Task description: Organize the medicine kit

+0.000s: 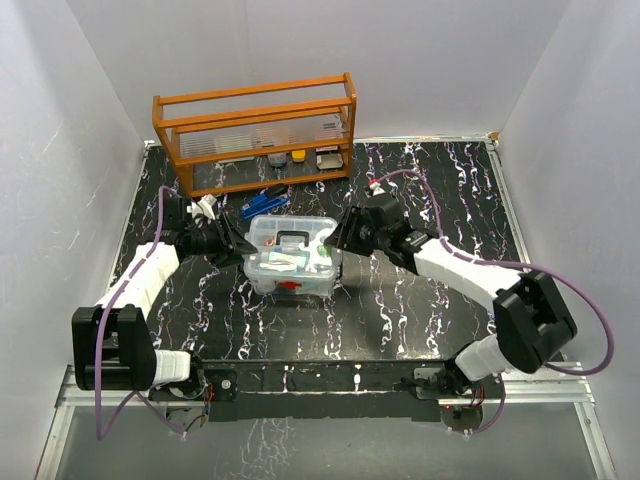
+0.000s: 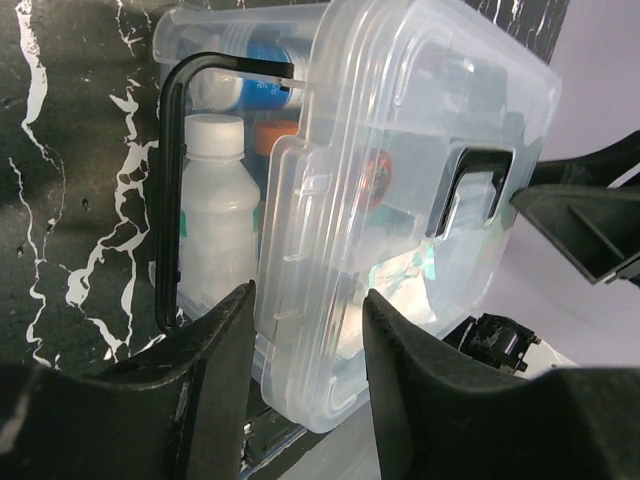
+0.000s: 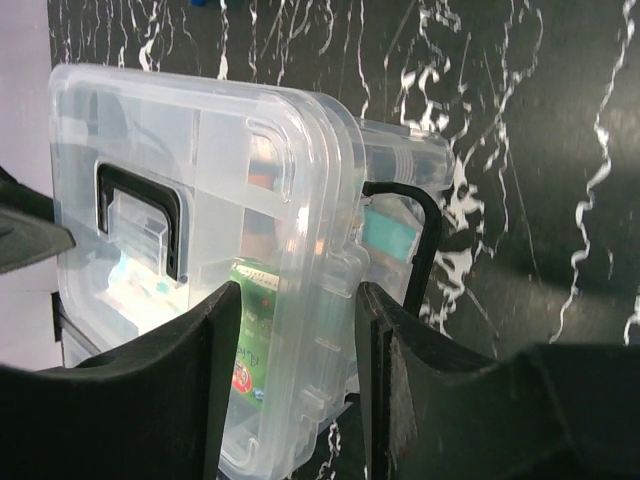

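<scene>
The medicine kit (image 1: pixel 290 258), a clear box with a red front latch (image 1: pixel 290 285), sits mid-table between both arms. Its clear lid (image 2: pixel 400 150) with a dark handle (image 2: pixel 470 190) lies on top. My left gripper (image 2: pixel 308 300) is at the kit's left end (image 1: pixel 240 245), its fingers closed over the lid's edge. My right gripper (image 3: pixel 297 295) holds the opposite lid edge (image 3: pixel 320 200) from the right (image 1: pixel 338 240). Through the plastic I see a white bottle (image 2: pixel 215 200) and a green packet (image 3: pixel 250 320).
An orange wooden rack (image 1: pixel 255 130) stands at the back, with small items on its lower shelf. A blue object (image 1: pixel 262 203) lies between the rack and the kit. White walls enclose the black marbled table (image 1: pixel 430 180) on three sides.
</scene>
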{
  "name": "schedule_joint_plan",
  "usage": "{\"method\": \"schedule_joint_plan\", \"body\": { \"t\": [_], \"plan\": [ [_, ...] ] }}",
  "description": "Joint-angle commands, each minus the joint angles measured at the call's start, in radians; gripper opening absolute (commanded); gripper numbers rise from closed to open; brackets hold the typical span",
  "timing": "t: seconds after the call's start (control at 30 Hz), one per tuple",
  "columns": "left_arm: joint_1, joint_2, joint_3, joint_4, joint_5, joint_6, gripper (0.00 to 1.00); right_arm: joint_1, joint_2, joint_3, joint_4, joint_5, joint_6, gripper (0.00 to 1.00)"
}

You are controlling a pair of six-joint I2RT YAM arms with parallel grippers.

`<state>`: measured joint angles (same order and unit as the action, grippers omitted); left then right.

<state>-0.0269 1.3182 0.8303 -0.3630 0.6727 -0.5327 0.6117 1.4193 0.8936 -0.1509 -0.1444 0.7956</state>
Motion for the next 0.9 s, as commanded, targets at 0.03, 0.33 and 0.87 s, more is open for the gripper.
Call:
{"method": "schedule_joint_plan", "body": {
  "t": [0.03, 0.33, 0.87],
  "plan": [
    [-0.038, 0.032, -0.038, -0.135, -0.079, 0.028, 0.41, 0.016, 0.136, 0.087, 0.056, -0.117, -0.119, 0.27],
    [-0.038, 0.096, 0.178, -0.197, -0.224, 0.081, 0.54, -0.069, 0.065, 0.108, -0.014, -0.054, -0.083, 0.42],
    [-0.122, 0.055, 0.408, -0.262, -0.273, 0.332, 0.85, -0.174, -0.135, -0.064, 0.219, -0.162, 0.026, 0.87]
  ]
}}
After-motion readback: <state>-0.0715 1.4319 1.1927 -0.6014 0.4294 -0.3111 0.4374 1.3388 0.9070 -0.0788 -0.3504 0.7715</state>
